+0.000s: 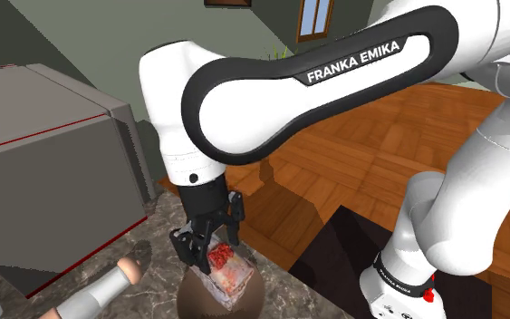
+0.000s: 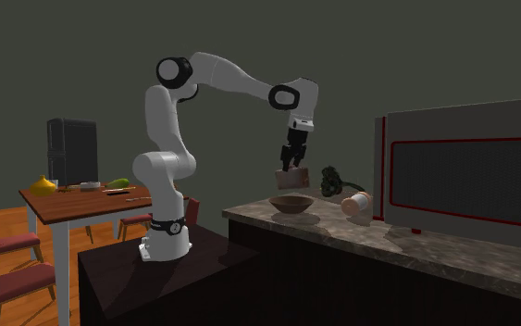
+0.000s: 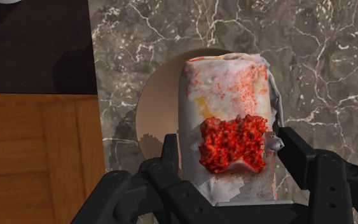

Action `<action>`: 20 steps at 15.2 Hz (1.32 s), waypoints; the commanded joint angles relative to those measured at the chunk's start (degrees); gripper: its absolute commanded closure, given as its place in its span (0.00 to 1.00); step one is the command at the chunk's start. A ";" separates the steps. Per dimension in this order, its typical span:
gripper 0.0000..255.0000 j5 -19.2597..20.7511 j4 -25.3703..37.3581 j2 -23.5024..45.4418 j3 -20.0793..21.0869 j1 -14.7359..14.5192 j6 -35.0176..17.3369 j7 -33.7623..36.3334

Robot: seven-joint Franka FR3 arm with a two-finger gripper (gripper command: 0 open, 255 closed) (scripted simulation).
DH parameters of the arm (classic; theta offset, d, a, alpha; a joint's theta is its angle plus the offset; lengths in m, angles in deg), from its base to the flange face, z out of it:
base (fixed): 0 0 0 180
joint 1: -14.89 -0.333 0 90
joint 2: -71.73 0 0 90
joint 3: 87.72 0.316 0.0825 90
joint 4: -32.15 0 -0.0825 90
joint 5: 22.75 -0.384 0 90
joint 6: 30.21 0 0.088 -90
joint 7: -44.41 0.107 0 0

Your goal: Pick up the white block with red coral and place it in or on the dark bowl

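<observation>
My black gripper (image 1: 209, 246) is shut on a white block (image 1: 228, 272) with a rough red coral patch on it. The block hangs in the air just over the brown bowl (image 1: 255, 294), which rests on the marble counter. In the wrist view the fingers (image 3: 171, 159) clasp the block (image 3: 225, 102) on both sides, and the bowl (image 3: 158, 105) shows as a round brown shape behind it. From the second exterior view the gripper (image 2: 292, 163) holds the block (image 2: 291, 178) a short way above the bowl (image 2: 291, 205).
A grey box with red trim (image 1: 49, 172) stands on the counter (image 3: 336, 70) beyond the bowl. A pale cylinder with a tan end (image 1: 108, 285) lies beside the bowl, and a dark leafy object (image 2: 330, 180) sits behind it. The counter edge drops to a wooden floor (image 1: 334, 172).
</observation>
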 commanded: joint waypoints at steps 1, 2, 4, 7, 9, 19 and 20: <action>1.00 0.01 -1.15 0.41 0.18 -0.09 -1.61 -0.12; 1.00 0.02 -1.72 0.61 0.24 -0.12 -2.37 -0.22; 1.00 0.04 -2.83 1.06 0.37 -0.17 -3.89 -0.41; 1.00 0.11 -4.41 1.83 0.56 -0.25 -6.19 -0.67; 1.00 0.13 -4.91 2.10 0.62 -0.28 -6.95 -0.75; 0.00 0.13 -4.91 2.11 0.63 -0.28 -6.95 -0.74; 0.00 0.13 -4.91 2.11 0.63 -0.28 -6.95 -0.74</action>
